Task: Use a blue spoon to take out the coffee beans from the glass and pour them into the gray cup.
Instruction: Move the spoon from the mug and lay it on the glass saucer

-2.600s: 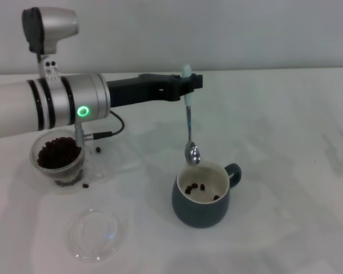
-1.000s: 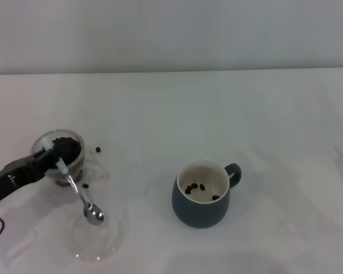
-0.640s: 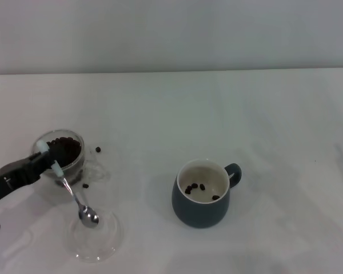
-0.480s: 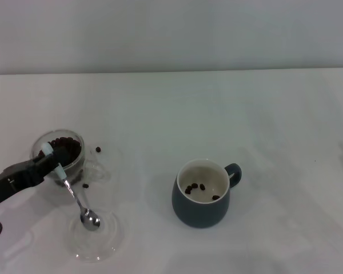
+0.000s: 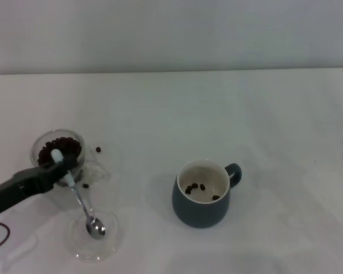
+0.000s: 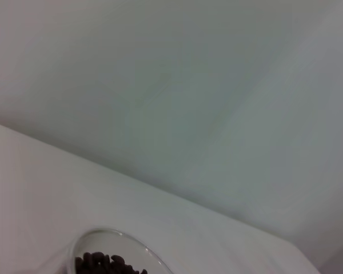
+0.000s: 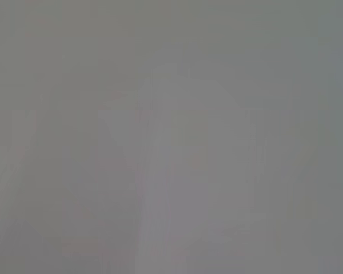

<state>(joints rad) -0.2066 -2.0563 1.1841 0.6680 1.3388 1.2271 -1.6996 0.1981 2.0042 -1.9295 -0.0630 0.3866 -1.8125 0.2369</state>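
My left gripper [image 5: 62,169] is shut on the pale handle of the blue spoon [image 5: 80,197], low at the table's left front. The spoon hangs down with its metal bowl [image 5: 95,228] over the flat clear glass dish [image 5: 93,235]; I cannot tell if it touches. The glass [image 5: 58,151], full of coffee beans [image 5: 56,149], stands just behind the gripper; its rim and beans also show in the left wrist view [image 6: 108,264]. The gray cup [image 5: 201,194] stands at centre with a few beans [image 5: 194,187] inside. My right gripper is out of view.
A few loose beans [image 5: 98,149] lie on the white table [image 5: 217,114] beside the glass. The right wrist view shows only a blank grey surface.
My left arm swung from over the gray cup back to the left front. In the last second the spoon's bowl stayed over the clear dish, shifting slightly and ending lower.
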